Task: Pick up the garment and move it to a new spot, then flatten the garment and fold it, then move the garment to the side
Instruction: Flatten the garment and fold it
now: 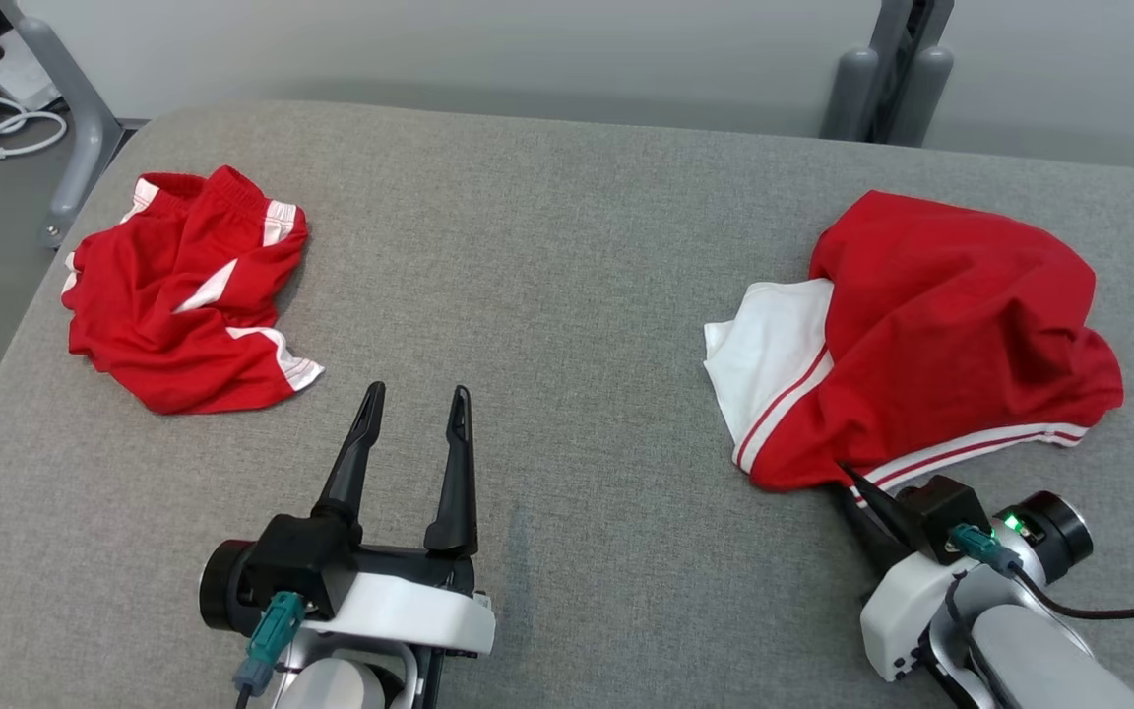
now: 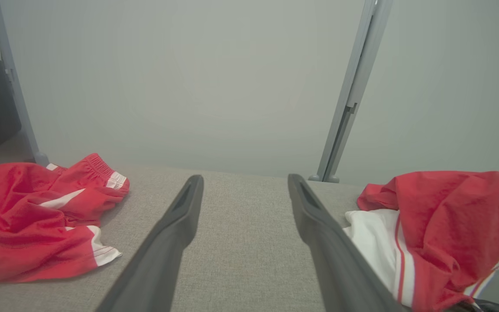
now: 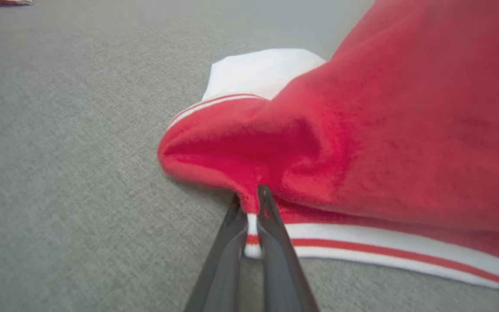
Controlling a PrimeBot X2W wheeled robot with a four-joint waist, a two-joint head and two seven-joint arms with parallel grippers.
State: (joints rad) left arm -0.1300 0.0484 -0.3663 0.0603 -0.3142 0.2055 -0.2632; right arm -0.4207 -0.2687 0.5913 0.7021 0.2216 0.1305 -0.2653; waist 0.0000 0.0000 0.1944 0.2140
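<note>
Crumpled on the right side of the grey desk point(image 1: 567, 246): the garment point(image 1: 951, 325), red, with a white sleeve spread toward the middle and a white hem striped in red along the near edge. Pinched on that near hem, where a red fold meets the stripe: the right gripper point(image 1: 848, 479), fingers pressed flat together with cloth between them. Behind it, the right arm low over the desk, reaching in from the lower right, wrist turned so that the fingers point up and to the left into the heap. Close up in the right wrist view, fingertips point(image 3: 266, 204) closed over the hem, cloth bunched just above them, the rest of the garment resting on the desk. At lower centre-left, the left gripper point(image 1: 417, 394), spread wide and holding nothing, fingers pointing straight away from the robot, raised well above bare desk, not touching it. Well apart from both, at the far left of the desk: red shorts point(image 1: 183, 295) with white trim, in a loose heap.
</note>
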